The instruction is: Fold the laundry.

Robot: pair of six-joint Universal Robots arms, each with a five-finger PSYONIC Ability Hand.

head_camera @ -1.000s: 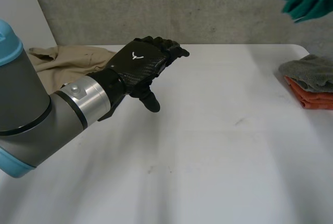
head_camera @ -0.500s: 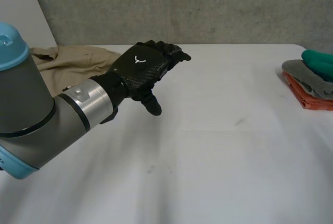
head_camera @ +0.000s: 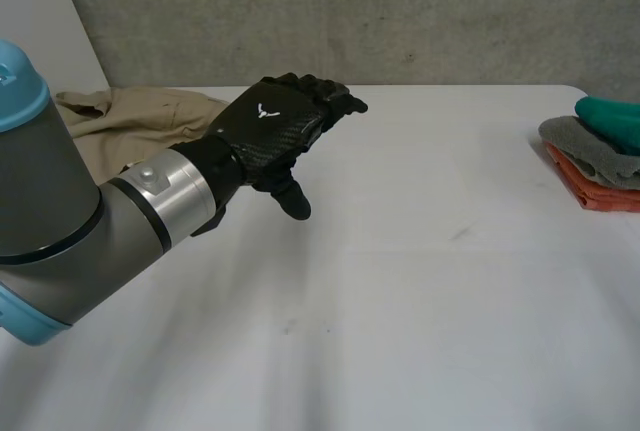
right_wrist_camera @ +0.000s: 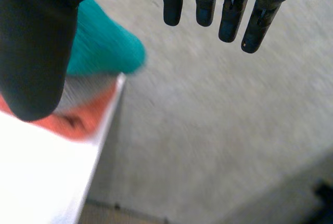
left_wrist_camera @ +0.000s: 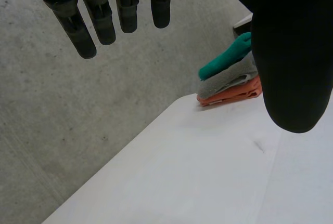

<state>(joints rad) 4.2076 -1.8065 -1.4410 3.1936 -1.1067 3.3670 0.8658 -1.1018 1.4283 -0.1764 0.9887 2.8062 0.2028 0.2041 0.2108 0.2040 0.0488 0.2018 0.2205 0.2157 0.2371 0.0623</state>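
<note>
My left hand hovers open over the back left of the white table, fingers straight, holding nothing; the left wrist view shows its fingers spread apart from the thumb. A crumpled beige garment lies behind that hand at the table's back left. A folded stack sits at the table's right edge: a teal cloth on top, a grey one under it, an orange one at the bottom. My right hand is open off to the right of the teal cloth, fingers straight and apart from it.
A grey concrete wall stands behind the table. In the right wrist view, the table's edge drops off right beside the stack, with floor beyond it.
The teal cloth, held up in the air a second ago, has come down onto the stack, and the right hand has opened off it. The left hand has barely moved.
</note>
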